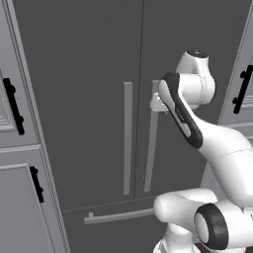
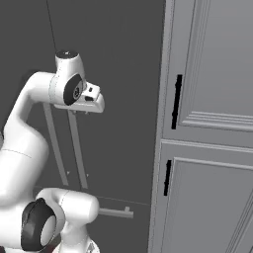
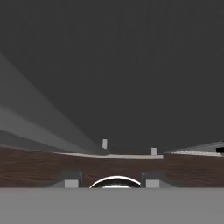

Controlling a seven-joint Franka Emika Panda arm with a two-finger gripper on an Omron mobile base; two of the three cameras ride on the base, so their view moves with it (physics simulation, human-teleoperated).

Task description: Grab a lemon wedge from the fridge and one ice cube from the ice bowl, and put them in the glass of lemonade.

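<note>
The fridge [image 1: 89, 74] [image 2: 118, 59] [image 3: 131, 65] stands with both dark grey doors closed. My gripper [image 1: 157, 103] [image 2: 79, 111] is up against the top end of the right door's long light grey handle [image 1: 149, 158] [image 2: 78, 153], pointing down along the door. In the hand view the gripper [image 3: 112, 178] shows its two tips apart, with nothing between them. The left door's handle [image 1: 128, 138] runs parallel just beside it. The lemon wedge is hidden behind the closed doors. The ice bowl and the glass of lemonade are out of view.
A horizontal bar handle [image 1: 118, 216] [image 2: 116, 212] [image 3: 131, 155] crosses the fridge's bottom drawer. Paneled grey cabinets with black handles flank the fridge on the left [image 1: 20, 197] and the right [image 1: 242, 59] [image 2: 212, 99]. Brown wood floor [image 3: 43, 168] lies below.
</note>
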